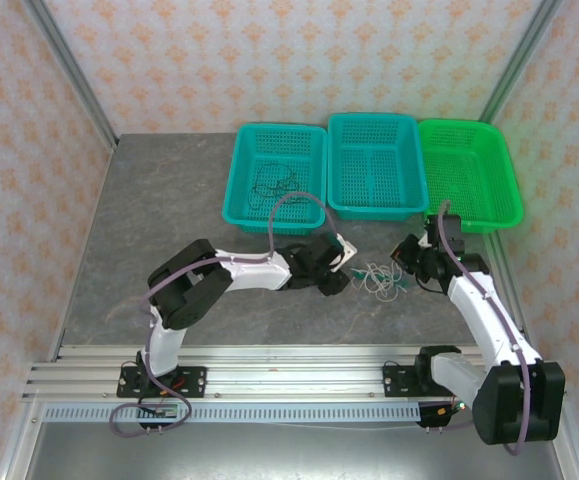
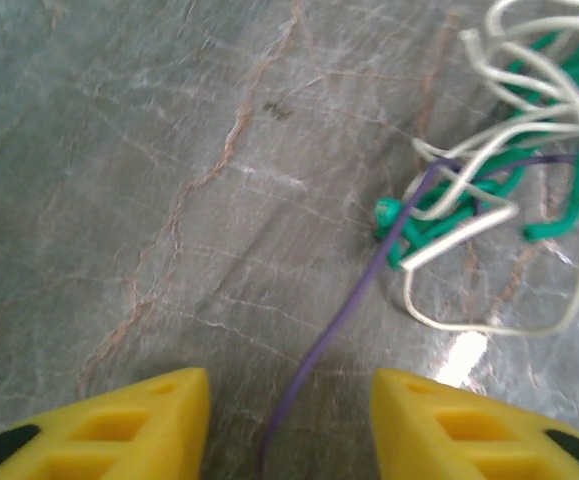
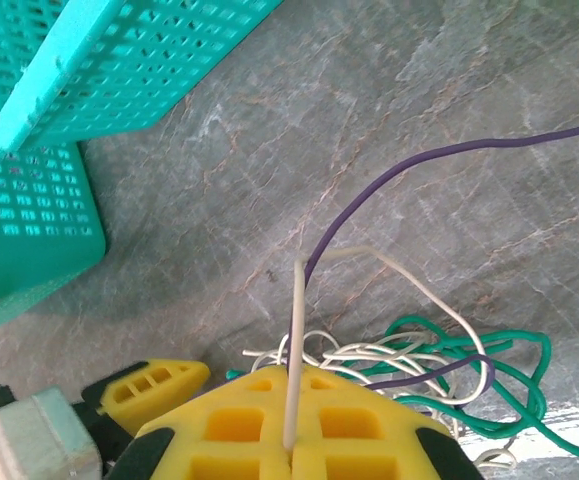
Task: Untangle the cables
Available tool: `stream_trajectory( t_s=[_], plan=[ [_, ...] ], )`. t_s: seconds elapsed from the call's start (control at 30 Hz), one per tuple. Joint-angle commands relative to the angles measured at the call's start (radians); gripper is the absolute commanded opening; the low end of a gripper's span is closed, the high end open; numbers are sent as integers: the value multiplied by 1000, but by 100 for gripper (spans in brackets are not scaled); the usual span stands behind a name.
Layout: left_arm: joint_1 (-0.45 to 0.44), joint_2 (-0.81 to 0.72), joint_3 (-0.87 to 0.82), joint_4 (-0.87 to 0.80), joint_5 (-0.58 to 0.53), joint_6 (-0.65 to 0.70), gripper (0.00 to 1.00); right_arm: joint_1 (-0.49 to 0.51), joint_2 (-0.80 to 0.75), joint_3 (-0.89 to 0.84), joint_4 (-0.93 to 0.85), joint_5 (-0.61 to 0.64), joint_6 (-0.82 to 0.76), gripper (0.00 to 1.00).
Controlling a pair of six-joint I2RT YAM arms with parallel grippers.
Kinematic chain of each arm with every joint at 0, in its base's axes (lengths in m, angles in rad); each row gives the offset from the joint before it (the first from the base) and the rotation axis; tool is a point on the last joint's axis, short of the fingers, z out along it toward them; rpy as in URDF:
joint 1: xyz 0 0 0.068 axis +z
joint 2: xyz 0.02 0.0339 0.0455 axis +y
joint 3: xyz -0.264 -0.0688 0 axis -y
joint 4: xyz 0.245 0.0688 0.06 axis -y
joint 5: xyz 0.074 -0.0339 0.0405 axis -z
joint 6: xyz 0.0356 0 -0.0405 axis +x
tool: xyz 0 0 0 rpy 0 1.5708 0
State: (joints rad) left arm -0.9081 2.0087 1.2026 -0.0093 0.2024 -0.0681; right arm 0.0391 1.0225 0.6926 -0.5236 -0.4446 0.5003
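Left wrist: cables (image 2: 459, 238) — white, green (one purple) — knotted.

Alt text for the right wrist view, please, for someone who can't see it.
The yellow right end effector, shut, pinches a whitish cable that rises from between its fingers. Behind it, a tangle of white, green and purple cables lies on the grey stone-patterned table, with teal baskets at upper left.

Three baskets stand side by side across the upper centre of the worktop (image 1: 169, 210): left basket (image 1: 235, 170), middle basket (image 1: 372, 121), right basket (image 1: 510, 190). A loose wire (image 1: 269, 182) lies in the left basket. Below the middle basket the cables (image 1: 379, 280) lie clumped on the worktop, with the left end effector (image 1: 349, 265) on their left and the right end effector (image 1: 406, 268) on their right.
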Motion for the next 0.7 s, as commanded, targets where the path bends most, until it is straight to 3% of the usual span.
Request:
stream_trajectory(
  t_s=[0.0,0.07,0.17,0.23,0.3,0.4,0.53,0.67],
  plan=[
    [-2,26,30,16,-7,-12,28,7,-37,-14,-7,92,53,0],
    [-1,20,27,11,-6,-14,0,7,-49,-16,-14,130,63,0],
    [6,-88,-35,52,5,-45,0,7,-59,-7,-90,317,104,0],
    [28,-238,-103,89,1,-92,0,4,-72,-15,-131,452,138,0],
    [59,-336,-139,84,-9,-130,0,1,-91,-42,-122,496,161,0],
    [65,-388,-109,-39,-12,-89,0,2,-91,-97,-28,416,132,1],
    [46,-382,-98,-82,-6,-59,0,20,-37,-116,49,201,52,21],
    [42,-379,-99,-68,-5,-75,0,36,-116,-94,-6,220,-8,42]
  ],
)
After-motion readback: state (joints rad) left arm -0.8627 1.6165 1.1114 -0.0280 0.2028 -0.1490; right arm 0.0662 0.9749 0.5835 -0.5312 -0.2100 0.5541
